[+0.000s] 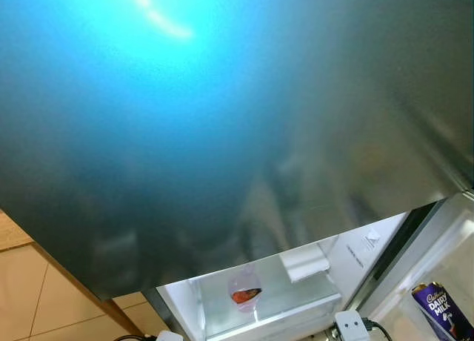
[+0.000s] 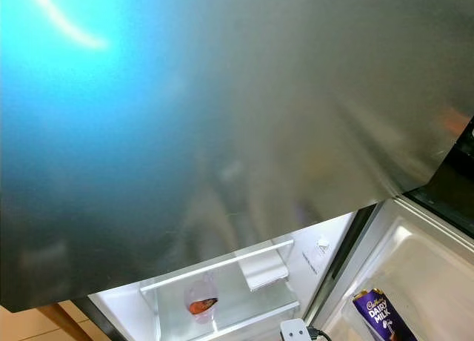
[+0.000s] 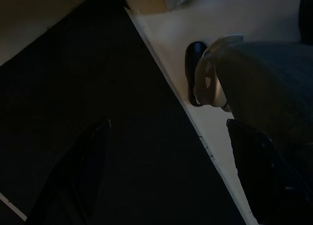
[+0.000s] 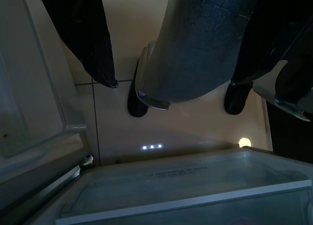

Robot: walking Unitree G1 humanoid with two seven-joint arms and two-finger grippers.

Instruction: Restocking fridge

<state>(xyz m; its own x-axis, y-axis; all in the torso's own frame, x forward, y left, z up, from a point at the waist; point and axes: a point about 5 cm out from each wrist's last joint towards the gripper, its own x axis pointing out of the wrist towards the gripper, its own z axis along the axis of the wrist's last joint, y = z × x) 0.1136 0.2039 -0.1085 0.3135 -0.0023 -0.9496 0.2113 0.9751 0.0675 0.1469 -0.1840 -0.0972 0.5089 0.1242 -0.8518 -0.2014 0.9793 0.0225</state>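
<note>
The fridge's steel upper door (image 1: pixel 237 118) stands shut, very close in front of me, with blue light reflected on it. Below it the lower compartment is open and lit. A glass shelf (image 1: pixel 296 311) there holds a clear bag with something orange (image 1: pixel 245 293) and a white box (image 1: pixel 305 263). A purple Cadbury Dairy Milk pack (image 2: pixel 384 316) stands in the open door's bin at the right. My left gripper (image 3: pixel 168 122) hangs open over a dark floor. My right gripper (image 4: pixel 171 82) hangs open above a clear fridge vegetable drawer (image 4: pixel 186 191). Neither holds anything.
A wooden edge and pale floor tiles (image 1: pixel 44 296) lie at the lower left. The white camera housing on my right wrist, with its cable (image 1: pixel 351 326), sits low in front of the fridge. My own legs and black feet (image 4: pixel 137 100) stand on the tiled floor beside the open door.
</note>
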